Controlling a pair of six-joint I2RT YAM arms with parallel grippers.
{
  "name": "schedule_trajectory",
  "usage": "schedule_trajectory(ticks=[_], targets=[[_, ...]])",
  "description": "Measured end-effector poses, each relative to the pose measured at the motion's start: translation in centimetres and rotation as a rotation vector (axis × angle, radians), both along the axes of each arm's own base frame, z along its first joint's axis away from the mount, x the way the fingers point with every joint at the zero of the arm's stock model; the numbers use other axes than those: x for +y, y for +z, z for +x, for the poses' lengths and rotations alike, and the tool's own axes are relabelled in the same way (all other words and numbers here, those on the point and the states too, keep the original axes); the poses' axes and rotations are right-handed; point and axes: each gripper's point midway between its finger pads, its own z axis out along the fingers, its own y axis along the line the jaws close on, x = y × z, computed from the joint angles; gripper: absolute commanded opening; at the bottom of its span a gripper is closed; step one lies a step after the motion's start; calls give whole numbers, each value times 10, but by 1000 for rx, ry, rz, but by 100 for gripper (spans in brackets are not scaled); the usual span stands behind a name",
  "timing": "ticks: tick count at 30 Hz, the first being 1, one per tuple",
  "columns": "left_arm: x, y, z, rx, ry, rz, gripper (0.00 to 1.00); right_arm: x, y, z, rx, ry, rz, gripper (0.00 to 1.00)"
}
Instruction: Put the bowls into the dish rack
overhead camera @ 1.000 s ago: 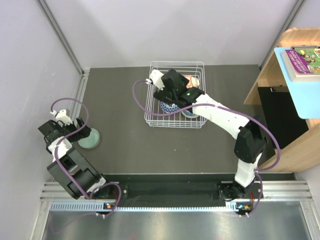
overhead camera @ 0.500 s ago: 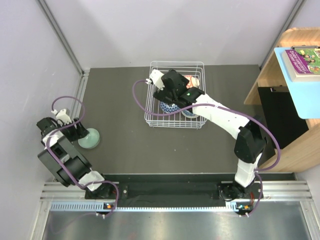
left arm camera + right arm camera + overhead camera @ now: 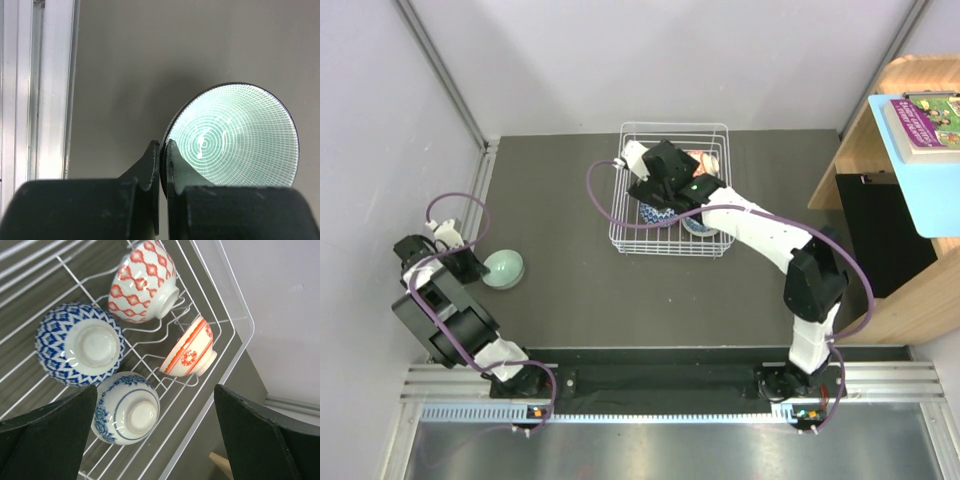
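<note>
The pale green bowl sits on the dark table at the far left. My left gripper is shut on its near rim. In the left wrist view one finger is inside the green bowl and the other outside, with the gripper pinching the thin rim. The white wire dish rack holds two blue-and-white bowls and two orange-red bowls, foot rings up or sideways. My right gripper hangs open above them, holding nothing.
An aluminium rail runs along the table's left edge, close beside the green bowl. A wooden shelf unit with a book on top stands at the right. The right arm reaches across the table to the rack.
My left gripper has closed from wide open onto the green bowl's rim, and the bowl has shifted slightly away from me. The right arm has barely moved.
</note>
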Motion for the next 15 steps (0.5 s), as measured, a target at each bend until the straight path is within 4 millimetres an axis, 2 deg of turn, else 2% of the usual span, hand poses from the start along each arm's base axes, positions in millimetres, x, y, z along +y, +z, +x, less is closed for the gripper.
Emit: schedule_trajectory(ticks=[8,12,15], targets=[[-5,7,0,-24,-32,1,0,-41,-46,31,48,-132,-100,100],[-16,27,0,-95,-72,18,0,-56,-64,41,65,-181,-143,100],[-24,44,0,-158,-100,39,0,-58,-74,44,70,-191,-164,100]])
